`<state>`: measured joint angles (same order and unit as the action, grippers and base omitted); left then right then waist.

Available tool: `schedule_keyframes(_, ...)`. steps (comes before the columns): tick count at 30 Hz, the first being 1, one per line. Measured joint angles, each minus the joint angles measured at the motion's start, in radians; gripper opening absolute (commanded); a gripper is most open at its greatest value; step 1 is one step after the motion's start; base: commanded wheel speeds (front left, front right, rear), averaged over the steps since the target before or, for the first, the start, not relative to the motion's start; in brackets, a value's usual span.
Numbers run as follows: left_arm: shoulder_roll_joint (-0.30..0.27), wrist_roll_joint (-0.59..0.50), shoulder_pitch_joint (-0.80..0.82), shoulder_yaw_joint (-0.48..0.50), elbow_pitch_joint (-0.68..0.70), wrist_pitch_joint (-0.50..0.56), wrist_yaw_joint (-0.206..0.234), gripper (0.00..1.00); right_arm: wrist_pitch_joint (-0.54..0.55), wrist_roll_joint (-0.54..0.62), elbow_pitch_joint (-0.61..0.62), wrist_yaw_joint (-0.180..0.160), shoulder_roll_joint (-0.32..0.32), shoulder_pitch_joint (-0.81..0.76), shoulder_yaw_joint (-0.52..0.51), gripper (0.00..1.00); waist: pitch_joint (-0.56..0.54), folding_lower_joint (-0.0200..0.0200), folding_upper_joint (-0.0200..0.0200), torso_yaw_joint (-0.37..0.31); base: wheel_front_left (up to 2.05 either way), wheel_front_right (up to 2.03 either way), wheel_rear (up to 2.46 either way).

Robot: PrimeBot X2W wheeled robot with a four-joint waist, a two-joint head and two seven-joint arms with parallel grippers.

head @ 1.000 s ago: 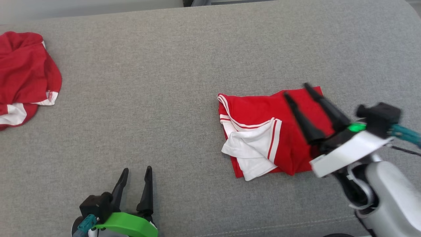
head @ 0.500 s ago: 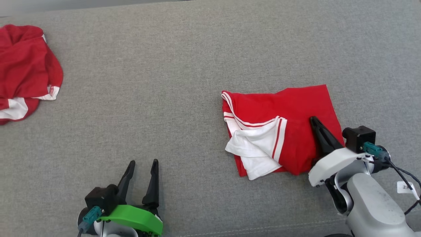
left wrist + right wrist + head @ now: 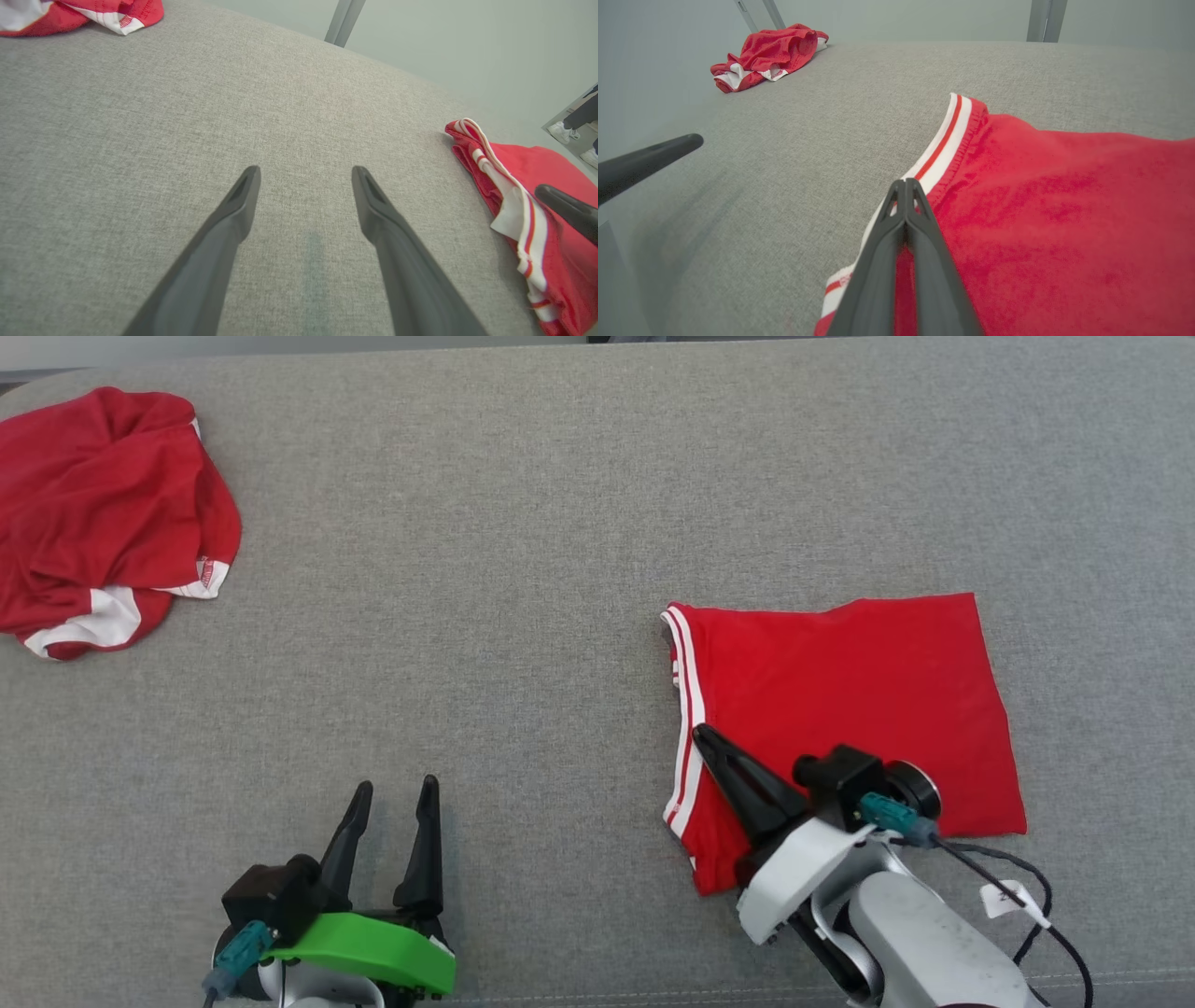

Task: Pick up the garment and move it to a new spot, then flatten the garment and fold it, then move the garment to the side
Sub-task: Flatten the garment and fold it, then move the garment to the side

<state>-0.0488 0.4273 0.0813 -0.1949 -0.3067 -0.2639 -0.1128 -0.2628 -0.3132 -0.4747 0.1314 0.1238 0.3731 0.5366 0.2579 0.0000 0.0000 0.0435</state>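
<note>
A grey upholstered surface (image 3: 523, 616) of woven fabric carries two things. A folded red garment (image 3: 840, 691) with white-striped trim lies flat at about four o'clock. A crumpled red-and-white garment (image 3: 103, 504) lies heaped at ten o'clock, well apart from it, near the far edge.

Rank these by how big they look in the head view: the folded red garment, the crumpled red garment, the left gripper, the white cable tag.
1. folded red garment
2. crumpled red garment, cut by the picture's edge, so perhaps bigger
3. left gripper, nearer the camera and partly out of frame
4. white cable tag
</note>
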Motion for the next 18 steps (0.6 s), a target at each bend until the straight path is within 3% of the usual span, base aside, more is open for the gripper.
schedule_keyframes(2,0.0,0.009,-0.006,0.005,0.014,0.0,0.008,1.0,0.0,-0.028,0.063,0.0,0.01,-0.021,-0.03,0.01,-0.006,0.0,0.0,-0.002,0.0,0.0,0.0)
schedule_keyframes(3,0.0,0.013,-0.009,0.011,0.023,0.0,0.01,1.0,0.0,-0.044,0.098,0.0,0.024,-0.037,-0.064,0.43,-0.009,0.0,0.0,-0.003,0.0,0.0,0.0)
schedule_keyframes(4,0.0,0.013,-0.013,0.018,0.034,0.0,0.017,1.0,0.0,-0.052,0.126,0.0,0.044,-0.055,-0.101,1.0,-0.011,0.0,0.0,-0.006,0.0,0.0,0.0)
schedule_keyframes(7,0.0,0.012,-0.02,0.04,0.071,0.0,0.027,1.0,0.0,-0.084,0.135,0.0,0.11,-0.1,-0.192,1.0,-0.011,0.0,0.0,-0.02,0.0,0.0,0.0)
schedule_keyframes(11,0.0,-0.009,-0.02,0.053,0.116,0.0,0.031,1.0,0.034,-0.134,0.06,-0.001,0.19,-0.077,-0.262,1.0,0.006,0.0,0.0,-0.046,0.0,0.0,0.0)
schedule_keyframes(18,0.0,-0.044,0.019,0.061,0.164,0.0,0.035,1.0,0.136,-0.249,-0.069,-0.001,0.2,0.069,-0.223,1.0,0.072,0.0,0.0,-0.087,0.0,0.0,0.0)
